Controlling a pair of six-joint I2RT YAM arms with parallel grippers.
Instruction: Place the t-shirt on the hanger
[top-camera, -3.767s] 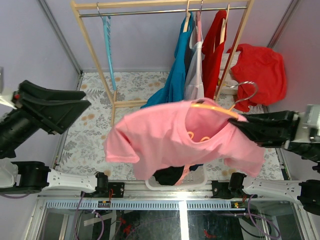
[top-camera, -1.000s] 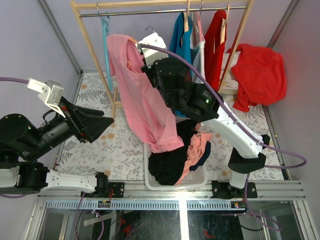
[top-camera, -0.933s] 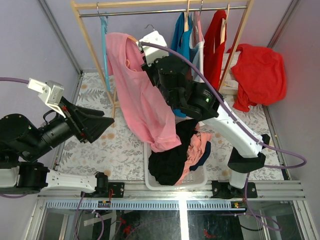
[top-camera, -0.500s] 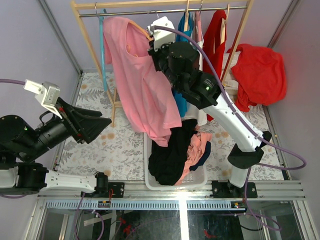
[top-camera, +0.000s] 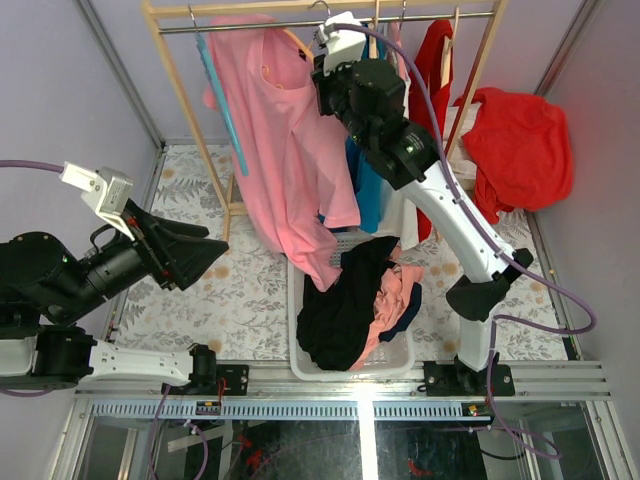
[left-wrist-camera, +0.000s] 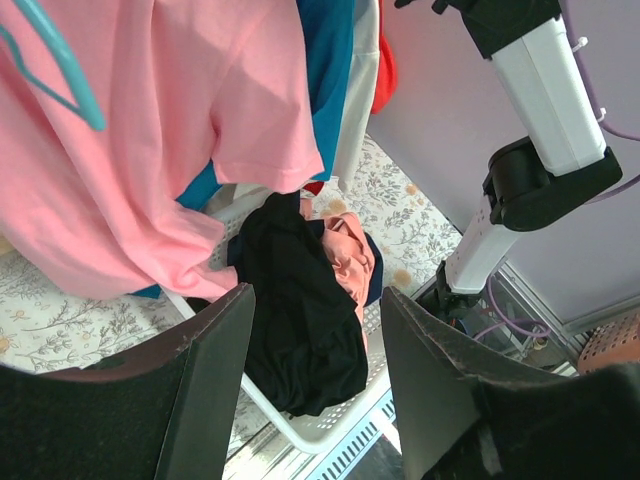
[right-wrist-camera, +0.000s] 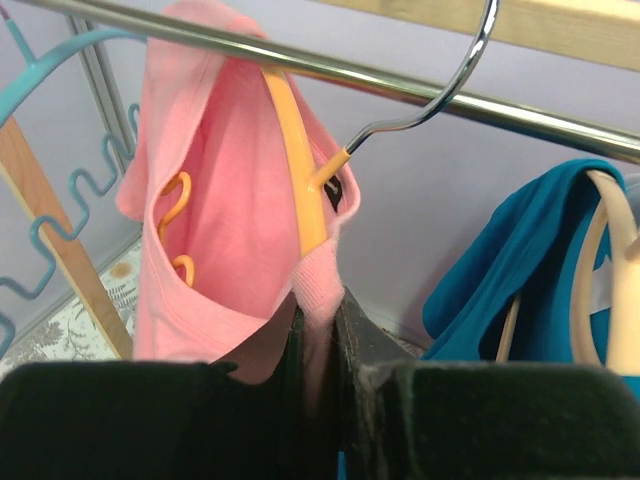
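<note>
The pink t-shirt (top-camera: 283, 150) hangs under the metal rail (right-wrist-camera: 540, 120), draped on the orange hanger (right-wrist-camera: 297, 170), whose hook crosses over the rail. Just below the rail, the right claw (right-wrist-camera: 318, 318) is clamped on the shirt's collar and the hanger's lower end. The left claw (left-wrist-camera: 316, 370) is spread apart and holds nothing, well away from the rail.

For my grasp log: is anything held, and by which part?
Right gripper pinches the t-shirt by its collar, together with the hanger's end. Left gripper holds nothing.
</note>
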